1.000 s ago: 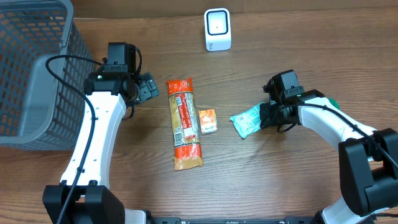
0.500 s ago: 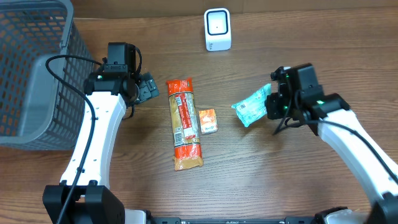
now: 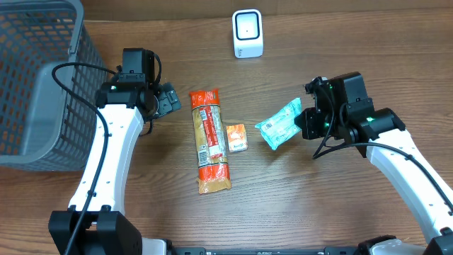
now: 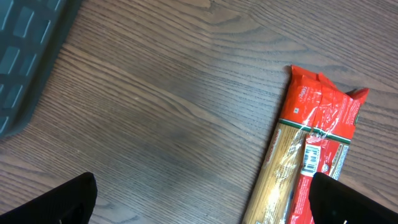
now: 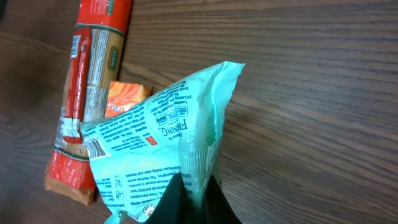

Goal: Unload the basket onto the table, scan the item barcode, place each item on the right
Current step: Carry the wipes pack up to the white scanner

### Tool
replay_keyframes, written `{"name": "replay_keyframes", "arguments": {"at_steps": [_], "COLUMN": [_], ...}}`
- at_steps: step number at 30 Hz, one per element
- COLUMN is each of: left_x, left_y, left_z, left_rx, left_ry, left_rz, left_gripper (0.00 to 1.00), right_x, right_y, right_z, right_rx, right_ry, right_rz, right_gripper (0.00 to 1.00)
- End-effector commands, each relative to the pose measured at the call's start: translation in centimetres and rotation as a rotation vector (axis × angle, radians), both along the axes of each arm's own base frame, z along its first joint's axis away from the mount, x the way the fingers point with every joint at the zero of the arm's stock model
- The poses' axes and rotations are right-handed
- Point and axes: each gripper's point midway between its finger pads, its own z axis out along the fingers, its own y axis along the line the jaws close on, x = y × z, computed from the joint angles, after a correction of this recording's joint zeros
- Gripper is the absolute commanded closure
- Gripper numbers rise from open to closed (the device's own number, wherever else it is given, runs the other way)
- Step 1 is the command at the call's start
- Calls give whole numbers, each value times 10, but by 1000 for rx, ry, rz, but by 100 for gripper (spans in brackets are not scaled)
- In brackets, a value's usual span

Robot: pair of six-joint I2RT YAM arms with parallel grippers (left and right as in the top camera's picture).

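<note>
Well, the right gripper (image 5: 194, 198) pinches a mint-green pouch (image 3: 277, 125) by its edge, while the left gripper (image 3: 168, 99) stands wide apart beside the pasta packet (image 3: 210, 140).

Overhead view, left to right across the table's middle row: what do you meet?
Grey mesh basket → left pincer → long red-orange pasta packet → small orange box → teal plastic pouch → right pincer, gripping that pouch.
</note>
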Motion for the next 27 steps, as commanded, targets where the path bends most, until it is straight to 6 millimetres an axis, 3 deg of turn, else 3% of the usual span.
{"name": "replay_keyframes", "arguments": {"at_steps": [1, 7, 18, 22, 27], "left_x": [1, 1, 1, 1, 1], "left_y": [2, 2, 2, 2, 2], "left_z": [-1, -1, -1, -1, -1], "left_rx": [16, 16, 16, 16, 16], "left_ry": [4, 4, 4, 4, 4], "left_rz": [-5, -5, -5, -5, -5], "left_gripper": [0, 0, 0, 0, 0], "right_x": [4, 11, 53, 81, 135], "right_y": [5, 7, 28, 33, 52], "right_z": [17, 54, 146, 148, 120], "right_rx": [12, 19, -101, -301, -587], "right_ry": [-41, -71, -214, -293, -462], "right_rz": [48, 49, 169, 240, 347], "right_gripper": [97, 97, 97, 97, 97]}}
